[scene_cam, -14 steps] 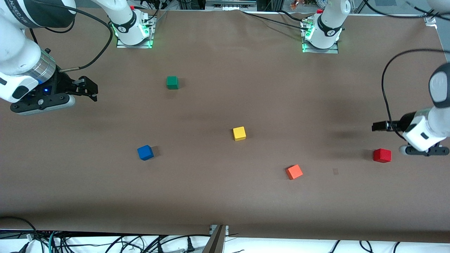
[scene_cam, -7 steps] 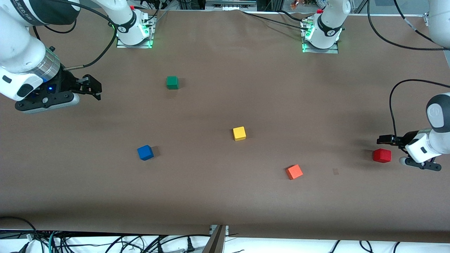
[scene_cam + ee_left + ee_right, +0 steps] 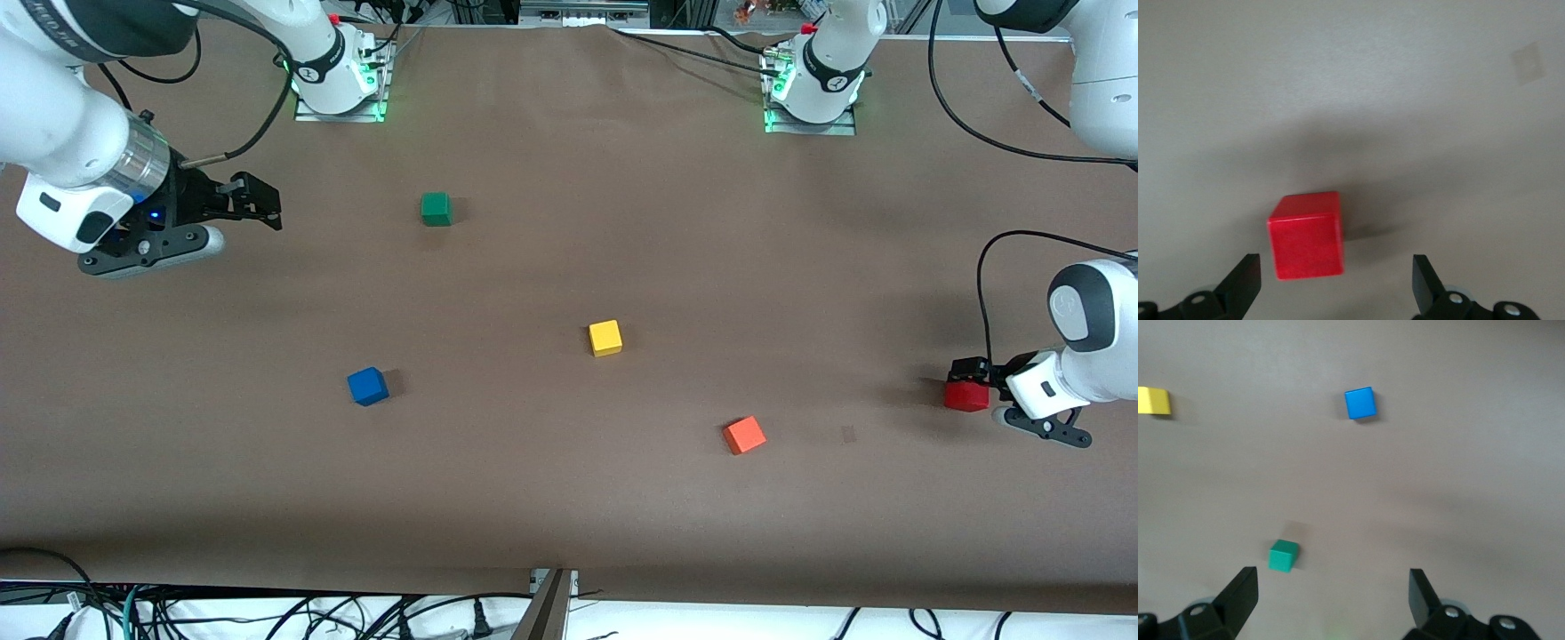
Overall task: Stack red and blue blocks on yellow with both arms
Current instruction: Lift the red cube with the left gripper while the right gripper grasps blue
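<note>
Cables trail along the near edge of the brown table [image 3: 569,516]. On it, near to far: orange cube [image 3: 744,435], red block [image 3: 965,395], blue block [image 3: 367,386], yellow cube [image 3: 605,338], green cube [image 3: 436,209]. The left gripper [image 3: 967,372] hangs spread wide over the red block, grasping nothing. The right gripper [image 3: 258,203] hovers spread and empty over the table at its own end.

High front camera facing the bases; wrist cameras downward, sharing its table [image 3: 569,498].
</note>
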Robot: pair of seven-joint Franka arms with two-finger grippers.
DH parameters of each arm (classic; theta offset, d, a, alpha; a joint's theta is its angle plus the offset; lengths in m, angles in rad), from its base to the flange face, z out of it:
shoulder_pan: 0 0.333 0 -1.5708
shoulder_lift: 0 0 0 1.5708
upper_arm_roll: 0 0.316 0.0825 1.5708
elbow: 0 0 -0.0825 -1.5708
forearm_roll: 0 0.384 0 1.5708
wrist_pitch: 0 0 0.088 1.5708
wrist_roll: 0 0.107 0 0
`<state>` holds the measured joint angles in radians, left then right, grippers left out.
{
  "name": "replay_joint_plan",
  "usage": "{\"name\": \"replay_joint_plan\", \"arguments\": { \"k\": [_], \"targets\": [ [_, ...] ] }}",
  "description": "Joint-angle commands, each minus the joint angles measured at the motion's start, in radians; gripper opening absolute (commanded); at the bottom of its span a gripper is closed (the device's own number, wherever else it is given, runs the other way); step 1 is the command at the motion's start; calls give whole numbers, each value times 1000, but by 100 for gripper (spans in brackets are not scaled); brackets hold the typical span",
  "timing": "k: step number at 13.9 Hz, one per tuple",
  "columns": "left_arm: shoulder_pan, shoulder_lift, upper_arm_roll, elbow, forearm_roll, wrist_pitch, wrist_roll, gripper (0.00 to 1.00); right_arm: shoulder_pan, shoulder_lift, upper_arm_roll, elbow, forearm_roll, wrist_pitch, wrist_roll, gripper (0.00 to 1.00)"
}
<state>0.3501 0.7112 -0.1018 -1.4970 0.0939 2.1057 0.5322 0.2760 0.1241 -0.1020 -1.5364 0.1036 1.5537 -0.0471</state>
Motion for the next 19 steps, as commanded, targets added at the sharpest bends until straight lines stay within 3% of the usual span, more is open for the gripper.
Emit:
{"name": "replay_joint_plan", "arguments": {
  "k": [1, 4, 9, 11, 13, 16, 19],
  "targets": [
    [16, 14, -9, -6, 30, 43, 26, 100, -5, 67, -13, 13, 38, -1, -13, 100],
    [33, 43, -9, -8, 36, 80, 31, 100, 6, 172, -12, 13, 28, 103, -14, 100],
    [33, 59, -10, -22, 30, 105, 14, 98, 14, 426, 7, 13, 38, 453, -13, 100],
    [32, 57, -10, -32, 21, 103, -26, 44, 14, 504, 21, 48, 33, 558, -32, 100],
    [24, 50, -13, -32, 23, 88, -78, 4, 14, 590, 21, 131, 33, 571, -59, 100],
    [4, -11, -79, -13, 20, 4, -93, 0, 15, 618, 21, 122, 16, 583, -75, 100],
    [-32, -84, -214, -11, 23, -84, -320, 0, 12, 620, 22, 49, 24, 617, -86, 100]
  ]
}}
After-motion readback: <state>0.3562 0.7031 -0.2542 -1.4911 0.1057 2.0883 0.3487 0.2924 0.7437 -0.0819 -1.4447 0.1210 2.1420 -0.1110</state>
